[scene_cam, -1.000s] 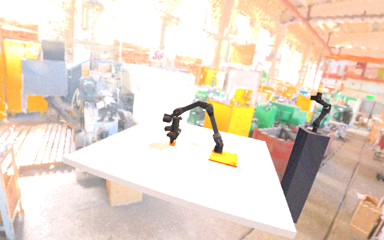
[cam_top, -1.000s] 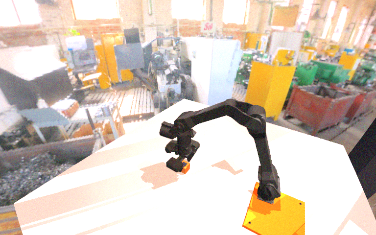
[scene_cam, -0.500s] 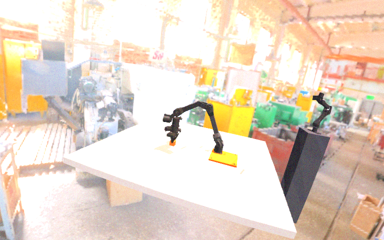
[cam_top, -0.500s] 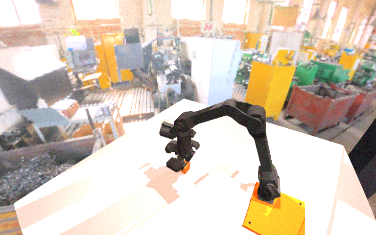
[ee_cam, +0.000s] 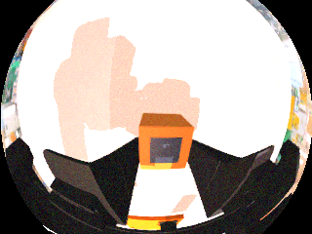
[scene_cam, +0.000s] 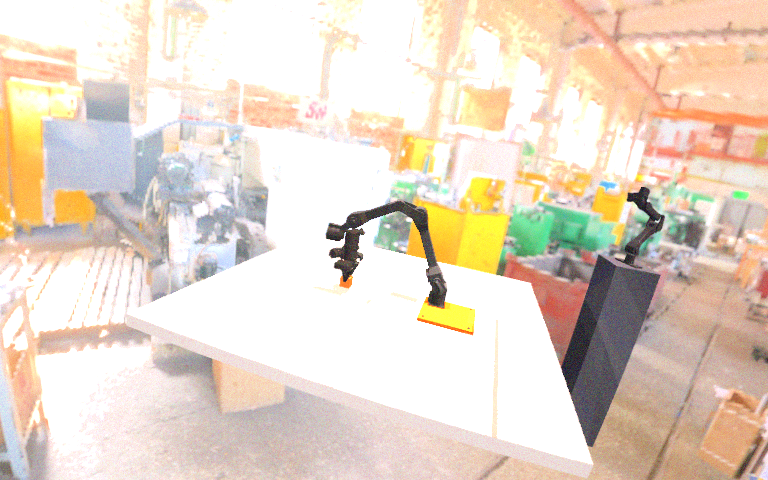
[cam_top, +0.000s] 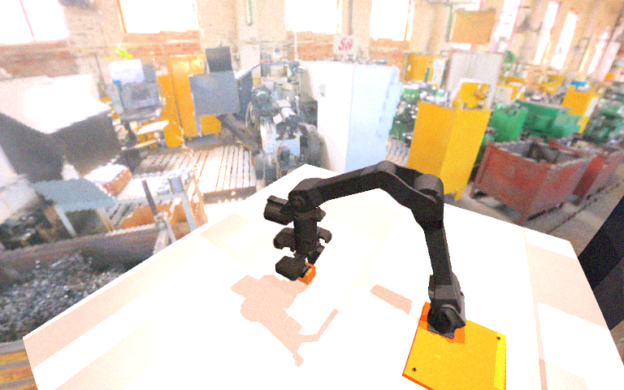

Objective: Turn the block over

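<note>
A small orange block (cam_top: 309, 276) (scene_cam: 345, 284) (ee_cam: 166, 119) has a dark grey square mark on one face. That marked face points up toward the wrist camera. My gripper (cam_top: 305, 270) (scene_cam: 346, 277) (ee_cam: 166, 143) points down and is shut on the block, with one dark finger against each side of it in the wrist view. The block is at the surface of the white table (cam_top: 184, 331) (scene_cam: 339, 362) or very slightly above it; I cannot tell which. Its underside is hidden.
The arm's yellow-orange base plate (cam_top: 460, 363) (scene_cam: 455, 318) (ee_cam: 143, 224) lies on the table to the right of the block in the top and exterior views. A second small arm stands on a dark pedestal (scene_cam: 614, 333) beyond the table's right edge.
</note>
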Robot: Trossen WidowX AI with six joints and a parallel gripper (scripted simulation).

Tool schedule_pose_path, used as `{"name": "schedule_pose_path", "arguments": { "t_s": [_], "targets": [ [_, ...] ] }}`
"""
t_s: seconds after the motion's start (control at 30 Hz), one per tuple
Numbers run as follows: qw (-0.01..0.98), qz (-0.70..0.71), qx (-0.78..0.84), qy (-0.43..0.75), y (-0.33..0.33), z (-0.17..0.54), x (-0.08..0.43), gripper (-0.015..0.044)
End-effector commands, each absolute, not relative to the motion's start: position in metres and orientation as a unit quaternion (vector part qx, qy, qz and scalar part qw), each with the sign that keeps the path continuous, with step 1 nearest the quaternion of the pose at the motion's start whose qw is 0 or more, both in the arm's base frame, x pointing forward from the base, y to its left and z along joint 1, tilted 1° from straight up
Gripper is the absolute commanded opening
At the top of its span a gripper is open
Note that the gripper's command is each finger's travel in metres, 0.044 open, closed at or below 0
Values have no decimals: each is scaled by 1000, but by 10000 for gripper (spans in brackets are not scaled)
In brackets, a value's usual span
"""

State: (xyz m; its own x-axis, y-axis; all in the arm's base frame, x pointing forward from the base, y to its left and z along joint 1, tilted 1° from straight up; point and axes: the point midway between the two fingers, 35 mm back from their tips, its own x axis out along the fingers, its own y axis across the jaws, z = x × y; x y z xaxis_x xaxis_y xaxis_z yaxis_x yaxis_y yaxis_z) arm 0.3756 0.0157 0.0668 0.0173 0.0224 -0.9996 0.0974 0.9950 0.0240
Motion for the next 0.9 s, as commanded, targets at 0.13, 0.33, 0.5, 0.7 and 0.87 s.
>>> {"name": "schedule_pose_path", "arguments": {
  "t_s": [0.13, 0.33, 0.5, 0.7, 0.87],
  "targets": [
    [727, -27, 44, 685, 16, 76, 377, 0],
    [757, -29, 41, 652, 16, 73, 378, 0],
    [781, -31, 39, 623, 16, 71, 379, 0],
    [808, -33, 38, 588, 17, 69, 378, 0],
    [829, -34, 37, 557, 17, 68, 377, 0]
  ]
}}
